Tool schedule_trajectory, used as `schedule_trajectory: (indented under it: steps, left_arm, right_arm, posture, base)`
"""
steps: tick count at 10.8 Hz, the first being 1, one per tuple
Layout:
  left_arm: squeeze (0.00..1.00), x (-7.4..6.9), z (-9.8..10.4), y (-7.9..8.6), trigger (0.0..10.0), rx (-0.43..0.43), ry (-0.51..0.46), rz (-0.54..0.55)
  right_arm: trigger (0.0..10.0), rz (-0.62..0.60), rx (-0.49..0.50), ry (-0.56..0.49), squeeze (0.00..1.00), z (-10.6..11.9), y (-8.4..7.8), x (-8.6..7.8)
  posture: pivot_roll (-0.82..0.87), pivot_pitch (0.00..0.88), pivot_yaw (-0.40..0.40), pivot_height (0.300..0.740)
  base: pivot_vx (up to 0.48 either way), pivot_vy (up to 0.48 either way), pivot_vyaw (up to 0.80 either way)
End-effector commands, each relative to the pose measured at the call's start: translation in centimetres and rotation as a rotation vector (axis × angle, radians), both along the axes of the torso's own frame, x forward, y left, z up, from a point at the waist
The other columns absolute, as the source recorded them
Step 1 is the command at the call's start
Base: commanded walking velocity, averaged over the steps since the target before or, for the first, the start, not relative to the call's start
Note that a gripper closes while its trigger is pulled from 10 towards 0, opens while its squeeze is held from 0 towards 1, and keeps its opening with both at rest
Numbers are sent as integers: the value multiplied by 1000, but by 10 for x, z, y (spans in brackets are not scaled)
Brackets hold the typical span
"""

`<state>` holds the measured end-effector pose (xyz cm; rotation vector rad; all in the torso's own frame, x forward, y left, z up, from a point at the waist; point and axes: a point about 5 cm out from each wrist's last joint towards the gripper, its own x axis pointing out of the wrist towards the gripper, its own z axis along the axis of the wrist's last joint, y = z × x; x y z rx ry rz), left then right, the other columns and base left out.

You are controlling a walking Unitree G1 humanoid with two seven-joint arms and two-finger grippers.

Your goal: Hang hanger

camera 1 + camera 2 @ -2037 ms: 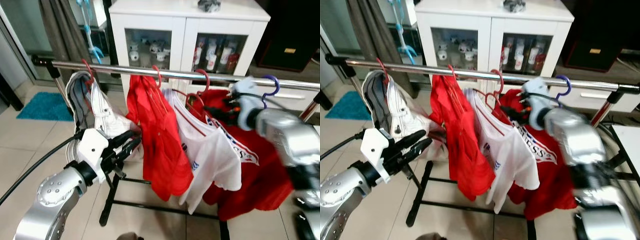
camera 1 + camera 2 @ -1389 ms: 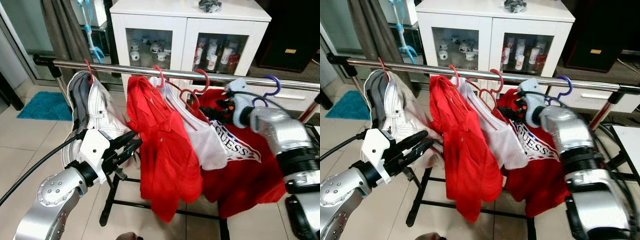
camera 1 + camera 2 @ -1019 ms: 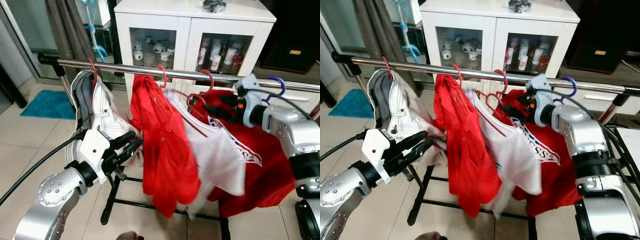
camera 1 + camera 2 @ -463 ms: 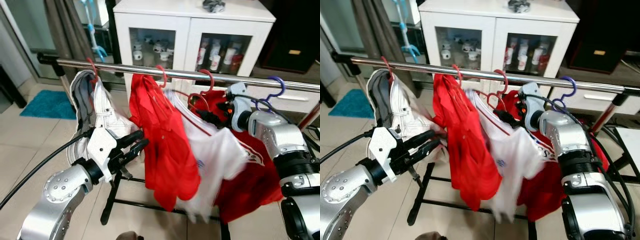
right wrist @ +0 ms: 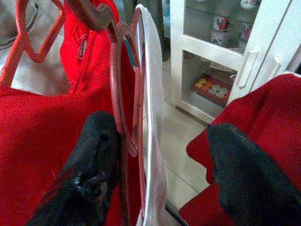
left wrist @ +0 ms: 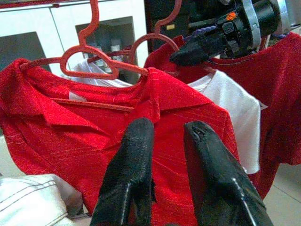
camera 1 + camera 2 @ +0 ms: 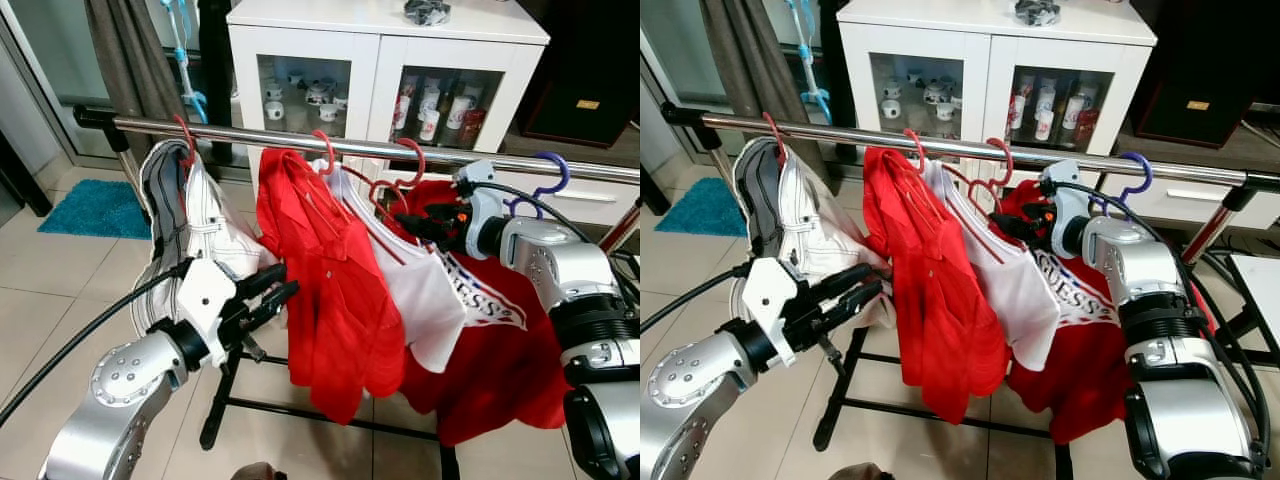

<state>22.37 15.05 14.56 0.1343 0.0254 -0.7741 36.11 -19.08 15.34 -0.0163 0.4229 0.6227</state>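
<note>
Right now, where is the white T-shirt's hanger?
The white T-shirt hangs mid-rail on a red hanger, between the red polo on its left and the right gripper beside it.

Clothes rail (image 7: 300, 141) carrying four hung garments

A chrome rail is spanning the frame, bearing a white jacket (image 7: 195, 225) on a red hanger at the left, then a red shirt (image 7: 320, 290), a white T-shirt (image 7: 415, 290) and a red printed shirt (image 7: 500, 350) under a purple hook (image 7: 545, 170), all hanging above the tiled floor (image 7: 60, 290)
</note>
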Motion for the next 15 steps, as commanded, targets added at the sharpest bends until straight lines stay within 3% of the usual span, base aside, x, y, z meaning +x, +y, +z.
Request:
schedule_trajectory:
  steps: [1, 3, 4, 5, 6, 7, 8, 9, 15]
  left_arm:
    - [0, 0, -1, -1, 10000, 10, 0, -13]
    - [0, 0, -2, -2, 10000, 15, -3, -16]
    - [0, -1, -4, -3, 10000, 20, -2, -19]
    - [0, -1, -4, -4, 10000, 20, -1, -20]
    - [0, -2, -5, -4, 10000, 20, -1, -21]
    - [0, -2, -5, -4, 10000, 20, -2, -22]
    - [0, -2, -6, -4, 10000, 22, -5, -23]
    - [0, -2, -5, -4, 10000, 24, -7, -23]
    - [0, -1, -5, -2, 10000, 28, -8, -22]
  right_arm:
    - [0, 1, -5, -12, 0, 4, -1, 3]
    - [0, 30, -27, -3, 0, 2, 4, 4]
    - [10000, 33, -48, 1, 0, 1, 5, 5]
    - [10000, 39, -38, 4, 608, 1, 5, 5]
    - [10000, 44, -38, 1, 1000, 3, 5, 6]
    - [10000, 51, -48, -1, 1000, 4, 6, 7]
    - [9686, 66, -46, 8, 380, 3, 7, 8]
    - [0, 69, -17, 18, 0, 5, 8, 8]
    - [0, 92, -3, 23, 0, 2, 12, 8]
  posture:
    - [72, 0, 2, 740]
    - [74, 0, -7, 740]
    - [76, 0, -13, 740]
    - [77, 0, -17, 740]
    - [77, 0, -19, 740]
    - [78, 0, -23, 740]
    - [80, 0, -25, 740]
    - [81, 0, -26, 740]
    - [86, 0, -21, 740]
  base:
    - [0, 0, 0]
    - [0, 0, 0]
    - [0, 0, 0]
    - [0, 0, 0]
    - [0, 0, 0]
    - [0, 0, 0]
    - [0, 0, 0]
    - [0, 0, 0]
    - [0, 0, 0]
